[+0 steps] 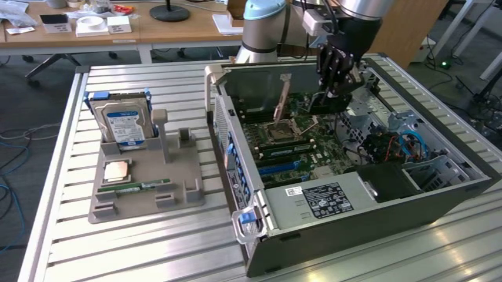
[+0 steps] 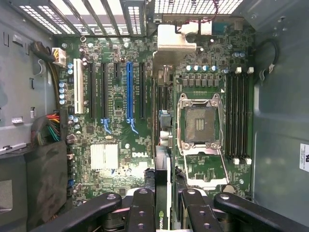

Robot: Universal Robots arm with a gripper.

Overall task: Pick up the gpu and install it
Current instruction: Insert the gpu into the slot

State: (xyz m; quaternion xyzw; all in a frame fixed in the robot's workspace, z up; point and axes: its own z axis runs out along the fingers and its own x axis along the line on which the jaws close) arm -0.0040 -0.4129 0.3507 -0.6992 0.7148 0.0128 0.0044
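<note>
Slatted table bears case; inside, tool grips gpu.

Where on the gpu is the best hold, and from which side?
Probably its long upper edge, coming straight down through the open side of the case, one finger on each flat face. The gpu stands edge-on as a thin slab over the motherboard, so the faces are its only parallel surfaces and the lower edge stays free. The claw holds it so.
</note>
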